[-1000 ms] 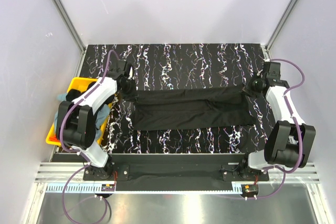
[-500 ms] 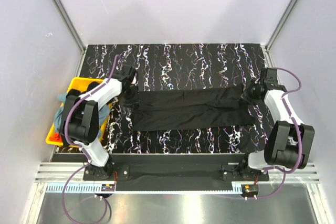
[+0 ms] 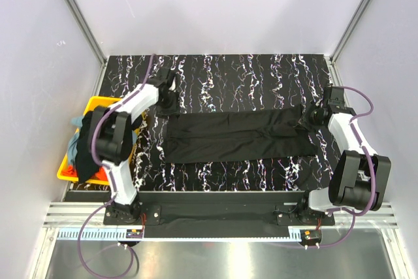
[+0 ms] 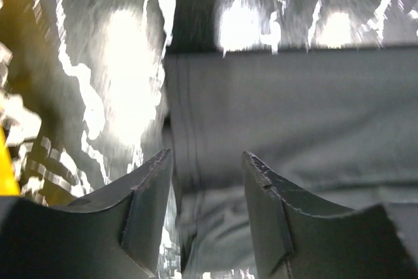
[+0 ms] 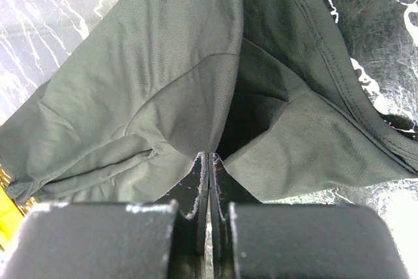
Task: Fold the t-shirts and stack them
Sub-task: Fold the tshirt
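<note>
Over at the left edge sits the yellow bin (image 3: 98, 101). A grey-blue shirt (image 3: 76, 123) spills over its far corner and a scrap of orange-red shows at its near end. I'd guess those are waiting their turn.

Just right of the bin, the left gripper (image 3: 167, 93) hangs over the marbled table (image 3: 228, 70), at the far-left corner of the black t-shirt (image 3: 238, 135). Its jaws stand apart with nothing between them. In its own camera the fingers (image 4: 147, 207) frame a stitched hem that lies flat on the table below. To my eye that end has been set down where it belongs, so nothing needs gripping there.

The black t-shirt lies across the middle of the table as one long band running left to right. It seems to be folded in along its length, with a soft crease down the middle. It is plain, matte and fairly smooth. The left end is squared off, and the right end flares a little and looks less tidy.

At that right end the right gripper (image 3: 314, 114) is clamped on a pinch of the black t-shirt, and in its own camera the cloth tents up to the closed fingertips. I take that hold to be keeping the band drawn straight, perhaps ready to carry this end across for the next fold.
</note>
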